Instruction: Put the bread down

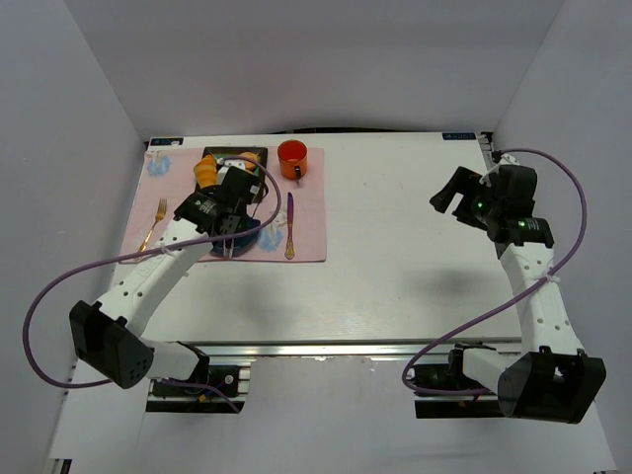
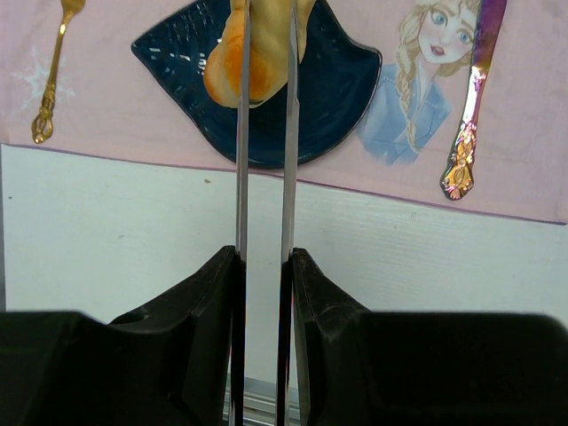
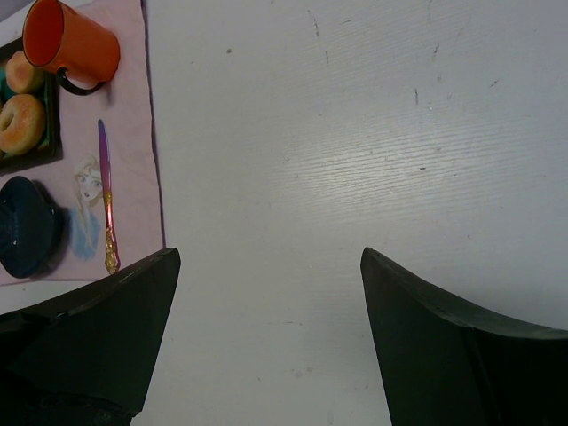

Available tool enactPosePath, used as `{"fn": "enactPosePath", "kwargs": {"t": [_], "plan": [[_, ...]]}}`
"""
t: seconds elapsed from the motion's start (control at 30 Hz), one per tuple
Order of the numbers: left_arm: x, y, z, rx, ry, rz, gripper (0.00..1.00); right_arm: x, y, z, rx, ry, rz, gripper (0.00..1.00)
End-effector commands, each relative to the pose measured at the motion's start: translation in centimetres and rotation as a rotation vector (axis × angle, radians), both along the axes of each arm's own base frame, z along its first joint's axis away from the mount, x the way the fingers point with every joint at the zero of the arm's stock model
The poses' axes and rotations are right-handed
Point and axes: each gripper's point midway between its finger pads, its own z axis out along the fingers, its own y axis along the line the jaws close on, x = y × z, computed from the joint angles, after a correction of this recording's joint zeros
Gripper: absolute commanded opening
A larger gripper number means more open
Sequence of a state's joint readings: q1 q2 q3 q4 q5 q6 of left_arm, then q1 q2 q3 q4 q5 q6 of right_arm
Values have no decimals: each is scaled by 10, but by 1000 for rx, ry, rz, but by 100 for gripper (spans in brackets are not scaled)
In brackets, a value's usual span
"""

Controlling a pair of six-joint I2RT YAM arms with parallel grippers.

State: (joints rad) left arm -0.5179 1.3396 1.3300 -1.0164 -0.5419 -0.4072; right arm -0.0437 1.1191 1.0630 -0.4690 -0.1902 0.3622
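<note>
Shows the left tool point(image 2: 266, 35) clamped almost shut on the bread point(image 2: 224, 75) at upper centre of frame, over the dark blue plate point(image 2: 342, 89).

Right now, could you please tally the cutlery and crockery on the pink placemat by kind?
fork: 1
knife: 1
plate: 2
cup: 1
Total: 5
</note>
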Motion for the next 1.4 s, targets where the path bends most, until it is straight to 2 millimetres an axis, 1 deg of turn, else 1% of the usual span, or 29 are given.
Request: {"fn": "enactPosePath", "kwargs": {"t": [0.0, 0.1, 0.13, 0.23, 0.27, 0.5, 0.6, 0.73, 0.77, 0.87, 1.1, 1.27, 1.37], "plan": [[1, 3, 6, -15, -74, 43, 28, -1, 3, 7, -3, -38, 21, 89], [0, 2, -2, -17, -81, 49, 28, -2, 4, 6, 0, -35, 22, 89], [-1, 2, -9, -17, -73, 51, 28, -2, 5, 6, 2, -33, 25, 89], [0, -3, -16, -27, -70, 44, 28, -3, 8, 2, 14, -30, 36, 89], [-1, -6, -21, -21, -58, 37, 28, -3, 8, 2, 15, -28, 36, 89], [0, -16, -35, 3, -55, 34, 30, -5, 9, -3, 15, -20, 38, 89], [0, -19, -40, 8, -49, 33, 32, -5, 9, -2, 15, -21, 38, 89], [-3, -21, -44, 13, -40, 38, 39, -6, 10, -2, 14, -24, 40, 89], [-3, -21, -44, 13, -41, 38, 44, -6, 9, -1, 15, -26, 38, 89], [-5, -22, -45, 12, -36, 38, 54, -7, 9, -3, 13, -23, 37, 89], [-11, -22, -44, 0, -28, 39, 59, -8, 10, -6, 17, -17, 40, 89], [-17, -23, -42, -16, -25, 35, 67, -8, 10, -5, 16, -20, 39, 89], [-20, -28, -39, -44, -19, 22, 67, -9, 10, -6, 17, -18, 38, 89]]}}
